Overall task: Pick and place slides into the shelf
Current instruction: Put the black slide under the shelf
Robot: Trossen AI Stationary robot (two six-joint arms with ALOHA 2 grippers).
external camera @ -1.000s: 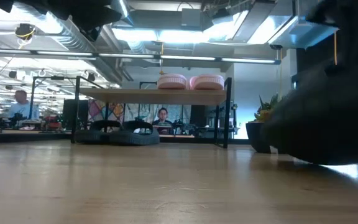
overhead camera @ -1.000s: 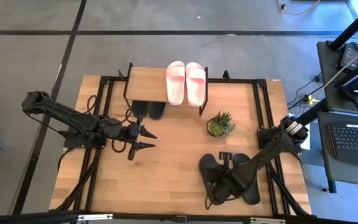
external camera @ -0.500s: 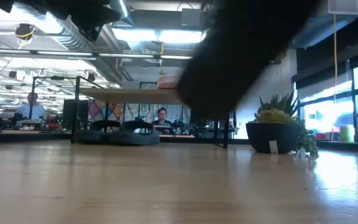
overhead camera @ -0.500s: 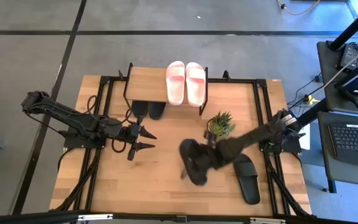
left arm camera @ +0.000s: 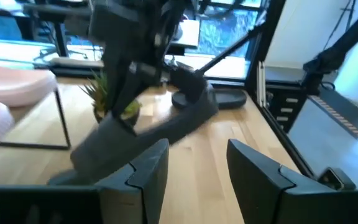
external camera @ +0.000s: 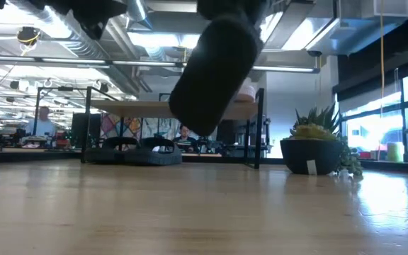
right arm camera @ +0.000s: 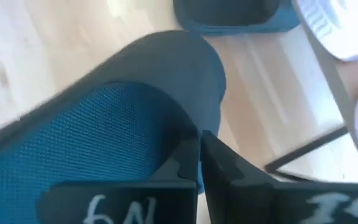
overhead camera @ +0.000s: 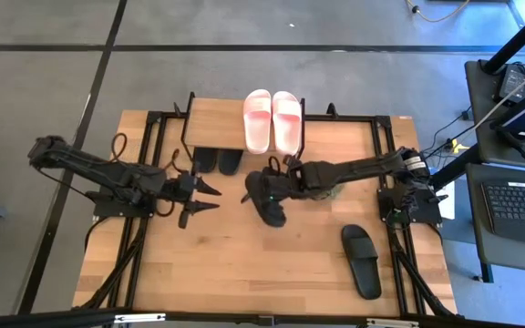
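The black slide [overhead camera: 269, 193] hangs in the air in the right gripper [overhead camera: 276, 185], above the middle of the table [overhead camera: 235, 264], just near of the shelf [overhead camera: 217, 123]. The fingers of this gripper are pressed together on the slide; in the right wrist view their tips [right arm camera: 199, 160] meet on its dark strap. In the low view the slide [external camera: 214, 67] is tilted, with one end higher, and it covers part of the shelf behind it.

On the plank top of the shelf stands the pink pair [overhead camera: 273, 121], side by side at its right part. Under the plank, on the table, lies a black pair [overhead camera: 218, 161]; only the near ends show from above. One more black slide [overhead camera: 362, 261] lies flat on the table at the near right, well apart from the others.

A small potted plant [external camera: 316, 145] stands to the right of the shelf; from above the right arm covers it mostly.

The left gripper [overhead camera: 206, 199] hovers over the left part of the table, near of the shelf, pointing to the carried slide. Its fingers [left arm camera: 145, 174] stand apart and hold nothing.
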